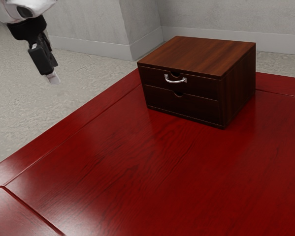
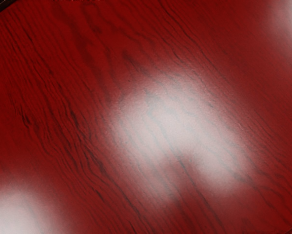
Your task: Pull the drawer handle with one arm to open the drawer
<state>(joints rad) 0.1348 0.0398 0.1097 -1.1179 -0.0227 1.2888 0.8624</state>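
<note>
Red wooden table (image 1: 137, 172), glossy, with an inset border line.

A dark wood cabinet (image 1: 236, 83) stands close to the table's far edge, by the corner where that edge meets the edge on the exterior view's left. It has two drawers, stacked.

The top drawer (image 1: 201, 86) carries a silver drawer handle (image 1: 175, 79), set at about the middle of the front. The handle's long axis is level, running along the drawer front and parallel to the cabinet's top edge. The drawer front faces the exterior view's lower left, out over the open table. It looks flush with the lower drawer (image 1: 186, 102) and the frame, so it is shut.

The gripper (image 1: 52, 77) hangs high, out past the table's left edge in the exterior view. It slants down and toward the cabinet and is well apart from the handle. It grips nothing; open or closed, I cannot tell.

In the wrist view the table's red grain (image 2: 63, 97) lies under the hand, with pale glare patches.
</note>
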